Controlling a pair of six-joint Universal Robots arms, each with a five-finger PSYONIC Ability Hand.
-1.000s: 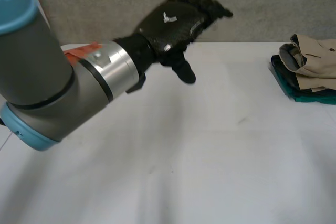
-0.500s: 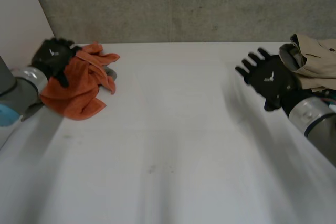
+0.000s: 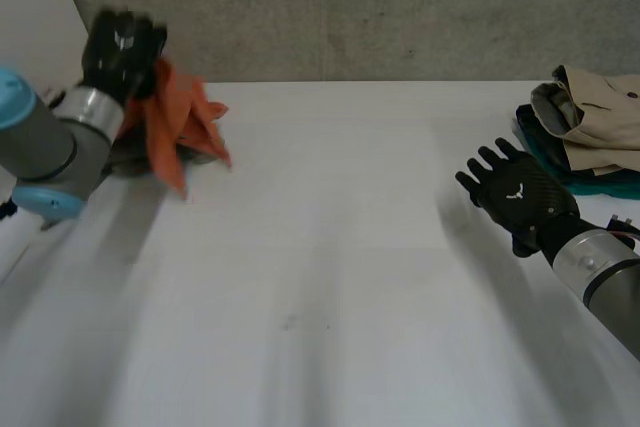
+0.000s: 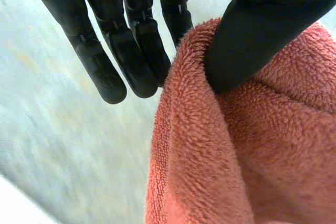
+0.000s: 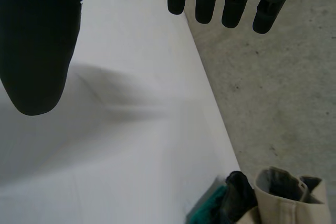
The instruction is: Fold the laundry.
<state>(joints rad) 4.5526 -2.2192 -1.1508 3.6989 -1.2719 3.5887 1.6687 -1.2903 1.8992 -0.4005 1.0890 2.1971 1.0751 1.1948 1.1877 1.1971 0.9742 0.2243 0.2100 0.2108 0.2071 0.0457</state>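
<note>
The white table [image 3: 330, 277] is seen from above in the head view, with a grey wall [image 3: 400, 7] behind its far edge. The left arm [image 3: 45, 152] is raised over the far left corner of the table, and the right arm [image 3: 600, 272] is extended over the right side.

An orange towel [image 3: 180, 117] is held up at the far left corner and hangs in folds beside the left arm, its lowest tip close to the tabletop; whether that tip touches the surface cannot be told. In the left wrist view the towel [image 4: 236, 156] is shown as thick terry cloth bunched under the thumb.

A pile of folded clothes [image 3: 590, 132], beige on top with teal and dark layers beneath, is placed at the far right edge of the table. The same pile [image 5: 278, 198] is seen beyond the fingertips in the right wrist view.

The left hand [image 3: 122, 47] is closed on the towel: the cloth's edge is pinched between the thumb [image 4: 262, 30] and the nearly straight fingers [image 4: 105, 61].

The right hand [image 3: 515, 192] is held above the table near the pile but apart from it, fingers straight and spread, nothing grasped. Its thumb [image 5: 37, 40] is set well away from the fingers [image 5: 202, 1].
</note>
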